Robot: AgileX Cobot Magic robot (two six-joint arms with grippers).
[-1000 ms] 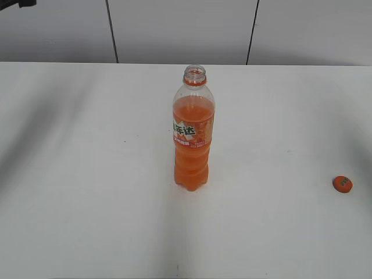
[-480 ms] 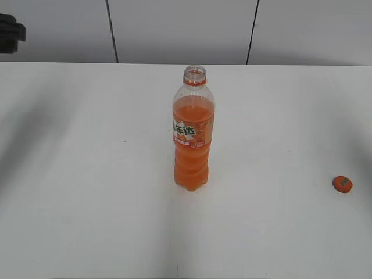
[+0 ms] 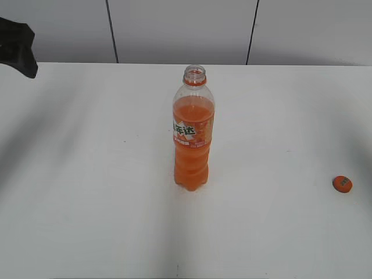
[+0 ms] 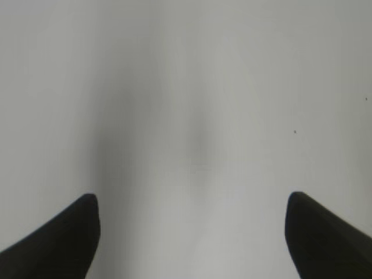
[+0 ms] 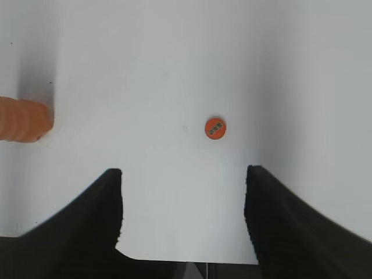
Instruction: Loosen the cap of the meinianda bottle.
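Observation:
The meinianda bottle [image 3: 193,131] stands upright in the middle of the white table [image 3: 87,186], its mouth open with no cap on it. Its ribbed orange base shows at the left edge of the right wrist view [image 5: 23,119]. The orange cap [image 3: 342,184] lies on the table at the far right; it also shows in the right wrist view [image 5: 215,128], ahead of my right gripper [image 5: 183,174], which is open and empty. My left gripper [image 4: 192,203] is open and empty over bare table. A dark part of the left arm [image 3: 17,52] shows at the far left edge of the exterior view.
A grey panelled wall [image 3: 180,29] runs behind the table's far edge. Nothing else stands on the table besides the bottle and the cap.
The dark left arm has come further into the exterior view at the upper left, moving down and right. The bottle and the cap have not moved.

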